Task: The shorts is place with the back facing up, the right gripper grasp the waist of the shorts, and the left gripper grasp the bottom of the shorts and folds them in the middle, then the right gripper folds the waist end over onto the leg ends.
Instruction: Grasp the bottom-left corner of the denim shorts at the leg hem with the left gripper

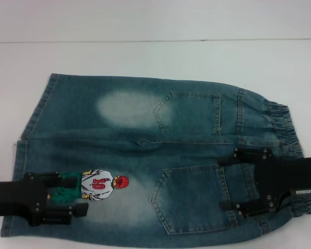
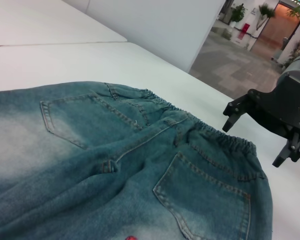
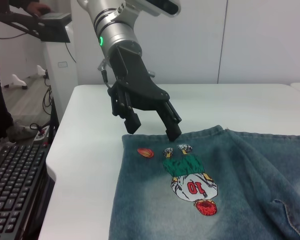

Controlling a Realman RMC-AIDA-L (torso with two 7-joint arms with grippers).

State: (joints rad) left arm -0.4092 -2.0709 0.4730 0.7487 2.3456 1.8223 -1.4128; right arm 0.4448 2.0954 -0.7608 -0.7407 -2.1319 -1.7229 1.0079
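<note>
White table carries the shorts, spread flat, back pockets up. Left gripper hovers with fingers spread, unladen, above the leg ends by the number 10 print. Right gripper, fingers likewise apart and empty, hangs over the waist of the shorts.

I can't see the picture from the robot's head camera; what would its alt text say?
Faded denim shorts lie flat, back pockets up, on a white table. The open left tool hovers at the leg hems, the open right tool over the elastic waistband.
</note>
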